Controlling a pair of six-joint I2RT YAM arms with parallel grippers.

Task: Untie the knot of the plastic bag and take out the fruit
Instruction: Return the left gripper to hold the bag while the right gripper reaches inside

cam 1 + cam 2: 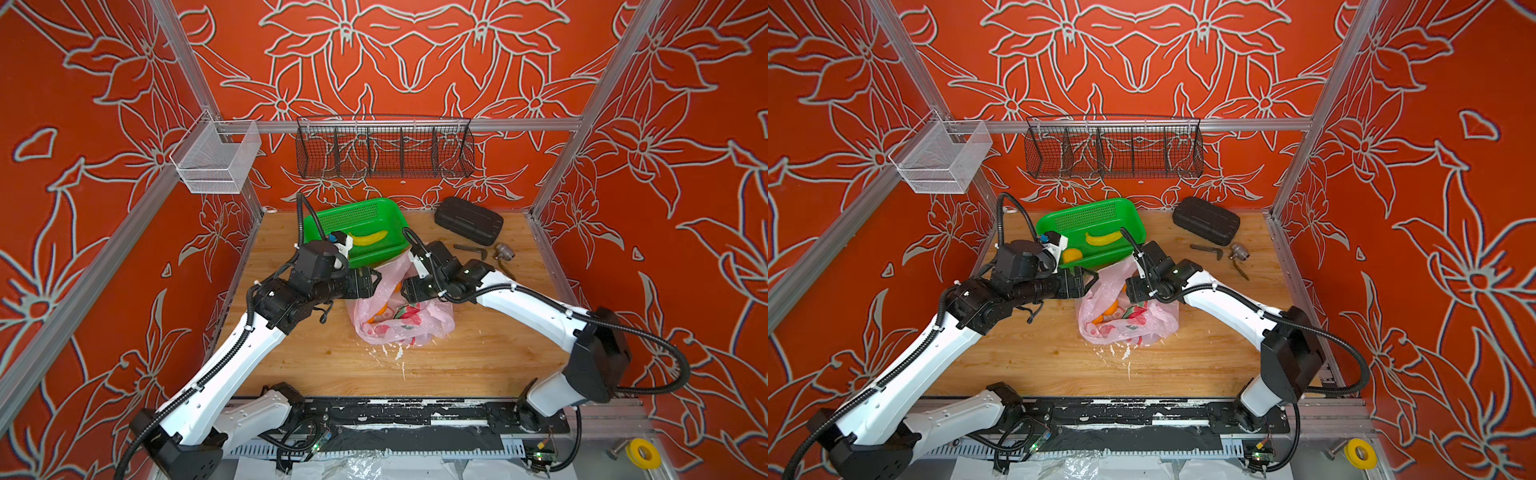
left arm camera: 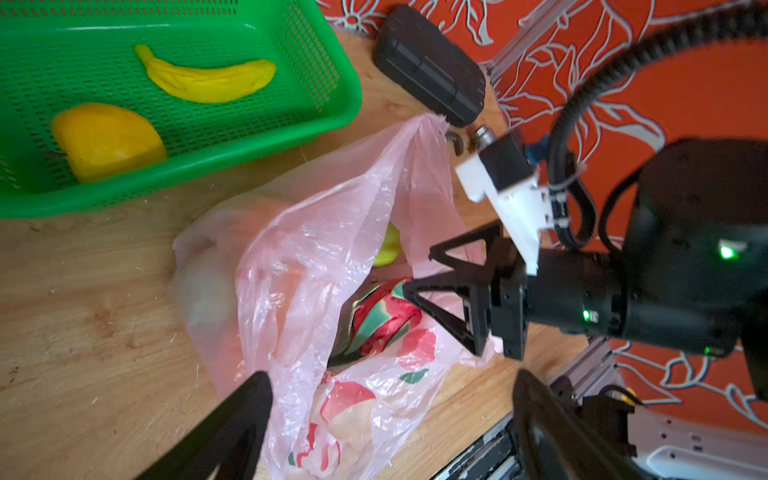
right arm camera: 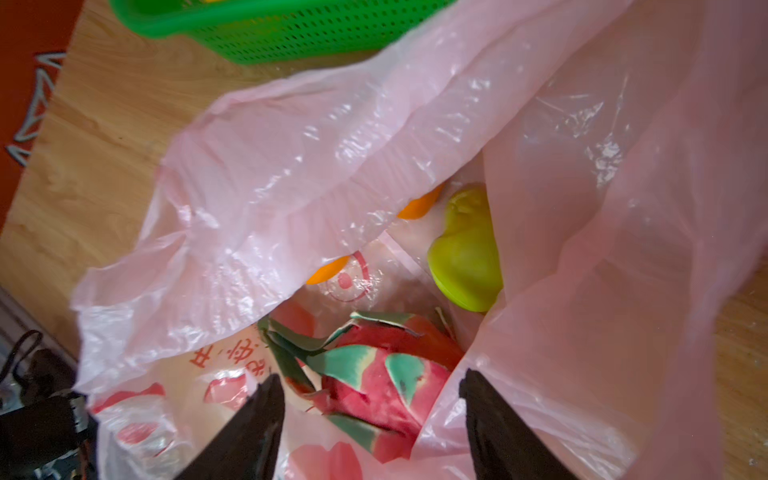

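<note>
Bag mouth gaping, both pincers spread, neither clamped on anything.
I see the plastic bag [image 1: 399,322] on the table [image 1: 478,353] just in front of the green basket [image 1: 370,210]. My right gripper [image 3: 370,374] is open astride the dragon fruit [image 2: 382,316] inside, and my left gripper [image 2: 392,374] is open wide around the bag's film.

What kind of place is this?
Probably a robot practice booth: two robot arms at a wooden table, metal framing holding flowery red wall panels, and fruit in a plastic bag.
</note>
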